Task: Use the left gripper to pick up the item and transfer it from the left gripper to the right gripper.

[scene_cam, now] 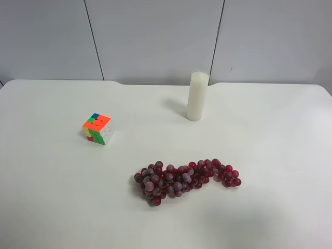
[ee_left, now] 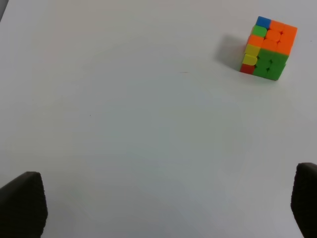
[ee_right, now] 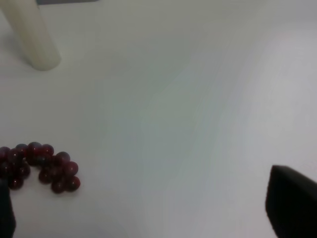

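A white counter [scene_cam: 270, 135] before pale grey wall panels [scene_cam: 155, 36] carries an upright white candle [scene_cam: 197, 96]. A multicoloured puzzle cube [scene_cam: 97, 128] sits well off from the candle toward the exterior high view's left, and a bunch of dark red grapes [scene_cam: 184, 179] lies nearer the camera than the candle. The left gripper [ee_left: 163, 208] is spread wide and empty over bare counter, well apart from the cube, and the right gripper [ee_right: 148, 208] is likewise wide apart, holding nothing, with the grapes' end near one finger.
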Available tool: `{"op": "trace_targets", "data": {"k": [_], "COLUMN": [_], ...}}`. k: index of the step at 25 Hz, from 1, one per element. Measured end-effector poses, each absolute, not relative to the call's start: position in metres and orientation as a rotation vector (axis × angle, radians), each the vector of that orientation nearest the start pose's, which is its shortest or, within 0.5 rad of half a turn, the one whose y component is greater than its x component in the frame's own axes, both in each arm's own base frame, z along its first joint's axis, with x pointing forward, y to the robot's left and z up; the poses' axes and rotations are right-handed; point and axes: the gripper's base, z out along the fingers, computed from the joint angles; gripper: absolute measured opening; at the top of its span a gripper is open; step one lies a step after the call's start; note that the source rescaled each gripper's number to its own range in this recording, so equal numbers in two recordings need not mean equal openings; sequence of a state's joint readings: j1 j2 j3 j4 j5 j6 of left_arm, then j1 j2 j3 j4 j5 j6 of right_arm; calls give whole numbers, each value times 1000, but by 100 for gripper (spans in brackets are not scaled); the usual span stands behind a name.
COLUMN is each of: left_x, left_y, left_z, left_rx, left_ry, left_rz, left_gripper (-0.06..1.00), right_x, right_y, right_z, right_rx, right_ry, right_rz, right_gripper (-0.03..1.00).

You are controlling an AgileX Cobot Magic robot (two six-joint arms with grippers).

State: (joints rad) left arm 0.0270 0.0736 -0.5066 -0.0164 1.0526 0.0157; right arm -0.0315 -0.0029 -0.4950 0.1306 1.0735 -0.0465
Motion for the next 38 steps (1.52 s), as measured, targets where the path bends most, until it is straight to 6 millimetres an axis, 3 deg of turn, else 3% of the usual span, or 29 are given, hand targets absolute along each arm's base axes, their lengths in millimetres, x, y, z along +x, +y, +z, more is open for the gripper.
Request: {"op": "trace_targets", "data": {"k": [34, 38], "left_x": [7, 13], "left_y": [-1, -1], "left_z": [280, 286], "left_rx": [-11, -11], "left_ry": [2105, 2205], "left_rz": [6, 4], "left_gripper": [100, 100], "right_x": [-5, -5], "right_y": [11, 11], "right_z": [275, 275], "right_rx": [-22, -22], "right_ry": [2054, 2054], "right_rz": [108, 108], "right_gripper": [100, 100]}}
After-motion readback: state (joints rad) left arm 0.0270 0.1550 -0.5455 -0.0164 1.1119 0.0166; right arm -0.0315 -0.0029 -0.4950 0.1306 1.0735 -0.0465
